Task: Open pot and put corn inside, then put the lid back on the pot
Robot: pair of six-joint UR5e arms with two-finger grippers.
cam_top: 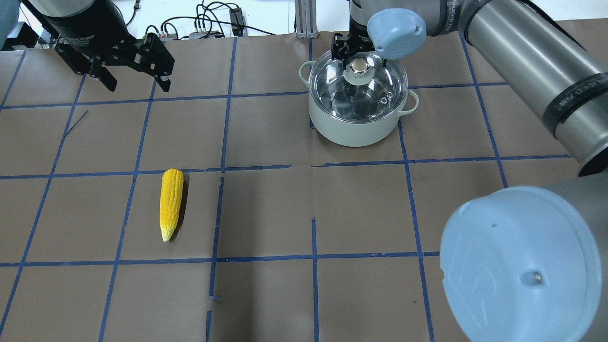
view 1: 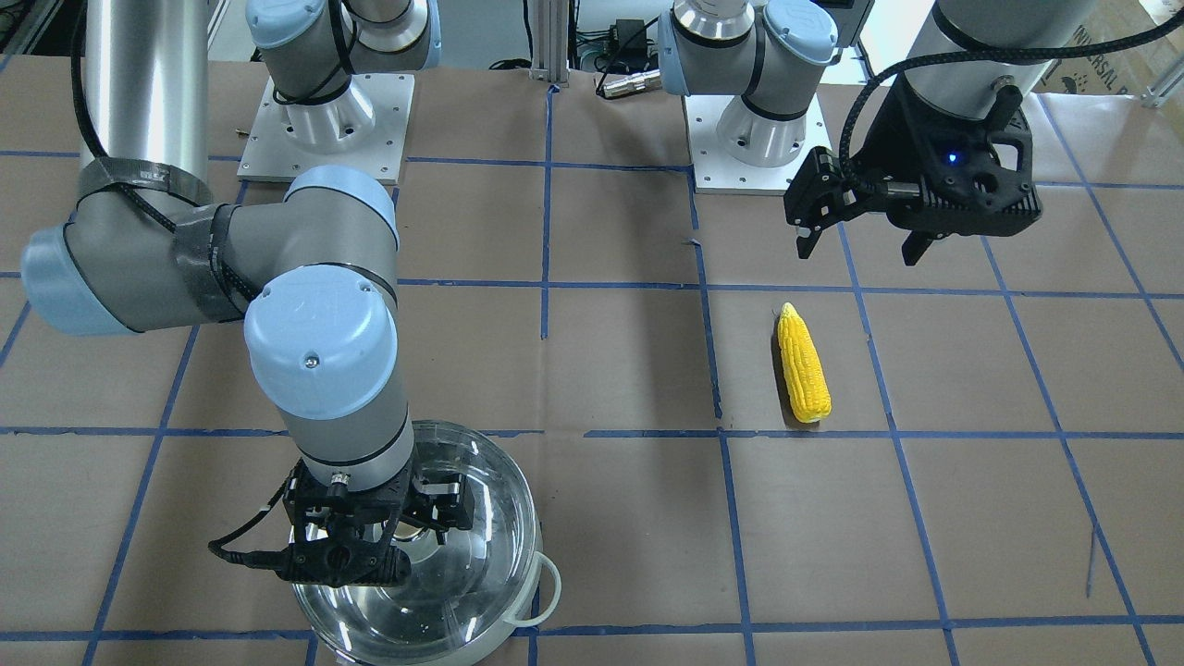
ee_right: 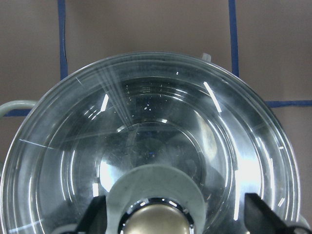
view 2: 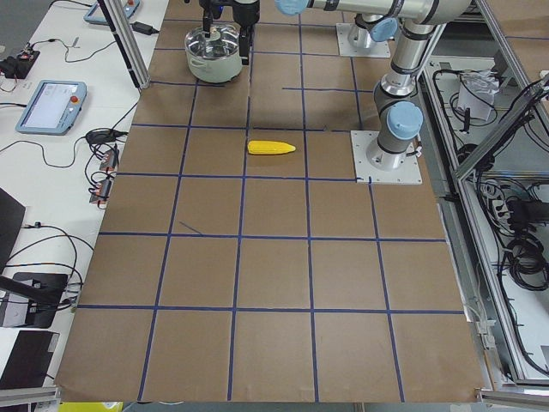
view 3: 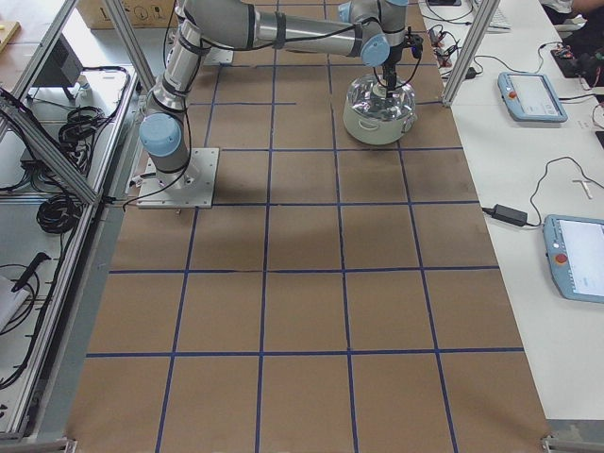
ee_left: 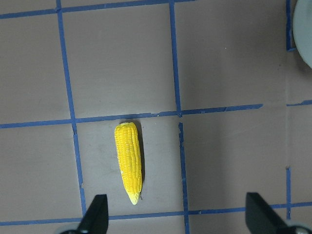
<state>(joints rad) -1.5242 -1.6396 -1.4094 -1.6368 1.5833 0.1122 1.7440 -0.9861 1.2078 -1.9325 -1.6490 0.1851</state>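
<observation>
The pot point(cam_top: 354, 128) stands at the far right of the table with the glass lid point(cam_top: 380, 92) on it. My right gripper point(cam_top: 358, 58) is open and straddles the lid's knob point(cam_top: 359, 66); in the right wrist view the fingers point(ee_right: 96, 214) stand wide on both sides of the knob point(ee_right: 156, 219) without touching it. The corn point(cam_top: 171, 203) lies flat on the paper at the left and also shows in the left wrist view point(ee_left: 129, 163). My left gripper point(cam_top: 138, 88) is open and empty, held high behind the corn.
Brown paper with a blue tape grid point(cam_top: 313, 166) covers the table. The arm bases point(view 1: 324, 129) stand on white plates at the robot's side. Cables point(cam_top: 209, 23) lie at the far edge. Tablets point(view 3: 533, 94) lie on the side bench.
</observation>
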